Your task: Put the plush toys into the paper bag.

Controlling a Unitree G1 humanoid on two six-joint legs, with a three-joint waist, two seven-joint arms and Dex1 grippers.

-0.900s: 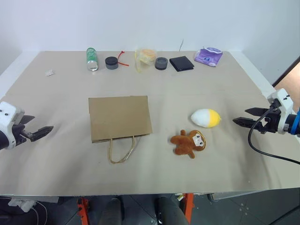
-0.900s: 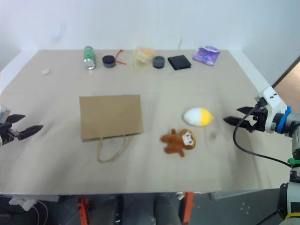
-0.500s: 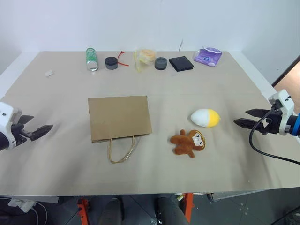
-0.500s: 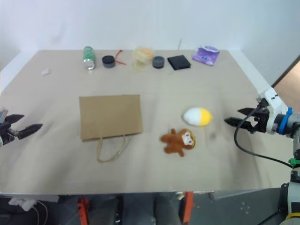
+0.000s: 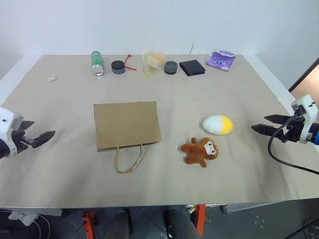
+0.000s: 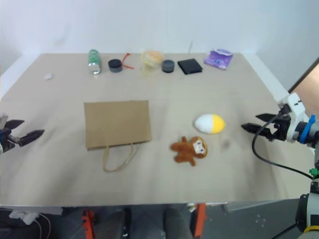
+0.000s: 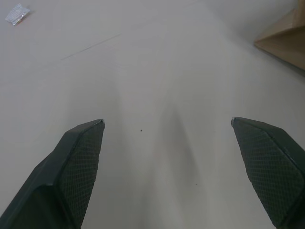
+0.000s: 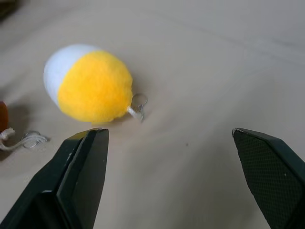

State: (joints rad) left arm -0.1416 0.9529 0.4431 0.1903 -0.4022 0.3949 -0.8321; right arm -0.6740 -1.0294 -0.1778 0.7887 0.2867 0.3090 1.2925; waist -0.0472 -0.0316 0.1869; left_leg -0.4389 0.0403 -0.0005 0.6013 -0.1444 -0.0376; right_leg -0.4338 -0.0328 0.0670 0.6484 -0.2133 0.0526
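The plush toys, a white-and-yellow egg [image 5: 219,125] and a brown monkey [image 5: 200,151], lie right of the flat paper bag [image 5: 127,125], looking light and squashy, best pinched mid-body; both the left gripper [image 5: 39,138] and right gripper [image 5: 263,124] gape empty.

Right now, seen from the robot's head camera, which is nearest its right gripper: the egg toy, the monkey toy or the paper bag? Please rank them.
From the right gripper:
1. Egg toy, just beside it, towards the middle.
2. Monkey toy, further in, nearer the front edge.
3. Paper bag, lying flat past both toys.
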